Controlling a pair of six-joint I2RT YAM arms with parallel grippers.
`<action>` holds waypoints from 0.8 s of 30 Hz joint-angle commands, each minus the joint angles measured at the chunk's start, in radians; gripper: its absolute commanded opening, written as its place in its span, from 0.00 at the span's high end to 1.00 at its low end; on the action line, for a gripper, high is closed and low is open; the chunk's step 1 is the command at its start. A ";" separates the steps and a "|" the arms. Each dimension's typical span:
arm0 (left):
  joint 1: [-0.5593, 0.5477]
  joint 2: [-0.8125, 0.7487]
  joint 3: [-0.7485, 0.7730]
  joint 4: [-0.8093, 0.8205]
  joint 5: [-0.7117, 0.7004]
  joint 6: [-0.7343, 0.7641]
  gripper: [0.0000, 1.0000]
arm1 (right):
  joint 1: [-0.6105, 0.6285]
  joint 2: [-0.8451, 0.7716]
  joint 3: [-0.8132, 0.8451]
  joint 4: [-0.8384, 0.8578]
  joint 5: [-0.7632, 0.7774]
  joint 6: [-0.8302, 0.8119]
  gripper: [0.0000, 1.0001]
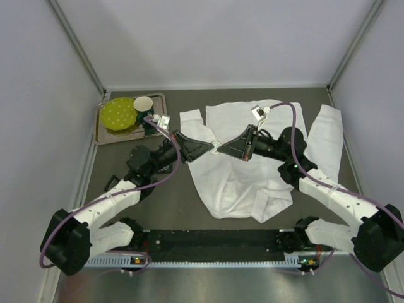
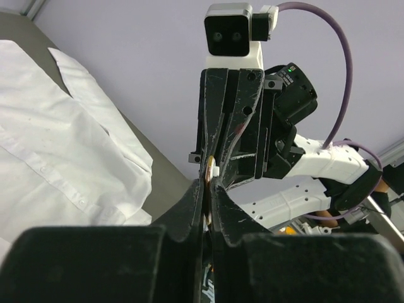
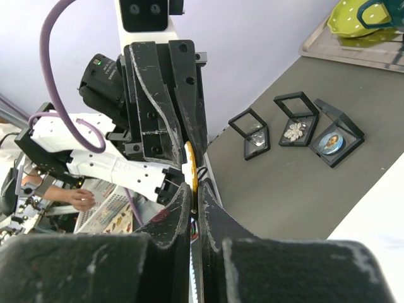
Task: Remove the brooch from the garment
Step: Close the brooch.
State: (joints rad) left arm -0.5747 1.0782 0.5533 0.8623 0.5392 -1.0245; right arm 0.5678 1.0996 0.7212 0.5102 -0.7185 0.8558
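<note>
Brooch [image 2: 211,169] sat edge-on between both claw tips, above left part of garment [image 1: 252,183], mid-table. Right gripper [image 1: 222,149] was clamped tight on it; left gripper [image 1: 208,149] had narrowed onto opposite rim. Judged small, light, stiff, slippery: hold by rim. Cloth thin, soft, likely to drag.

Dark table [image 1: 183,208] bears the white shirt [image 1: 240,183]; a metal tray [image 1: 104,136] far left; three small open cases [image 3: 293,129].

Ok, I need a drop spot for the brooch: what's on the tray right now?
On the tray sit a yellow-green dotted dish and a teal mug, pale inside. The dish hides anything beneath it; the left arm covers part of the tray's right edge.
</note>
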 commanded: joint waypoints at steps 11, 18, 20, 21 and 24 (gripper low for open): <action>0.001 -0.029 0.042 0.040 -0.021 -0.048 1.00 | 0.015 -0.049 0.031 -0.051 0.042 -0.020 0.60; -0.001 -0.052 0.025 0.072 -0.035 -0.097 1.00 | 0.032 -0.035 0.011 0.054 0.008 0.015 0.60; 0.001 -0.052 0.019 0.090 -0.038 -0.114 1.00 | 0.035 -0.032 0.015 0.059 0.016 0.014 0.60; 0.001 -0.054 0.014 0.098 -0.039 -0.120 1.00 | 0.035 -0.024 0.018 0.063 0.013 0.017 0.60; 0.001 -0.047 0.005 0.110 -0.045 -0.132 1.00 | 0.041 -0.018 0.026 0.085 0.008 0.025 0.59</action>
State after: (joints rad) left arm -0.5735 1.0470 0.5594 0.8818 0.5072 -1.1240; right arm 0.5911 1.0760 0.7212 0.5037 -0.7010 0.8768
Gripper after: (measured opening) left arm 0.022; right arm 0.405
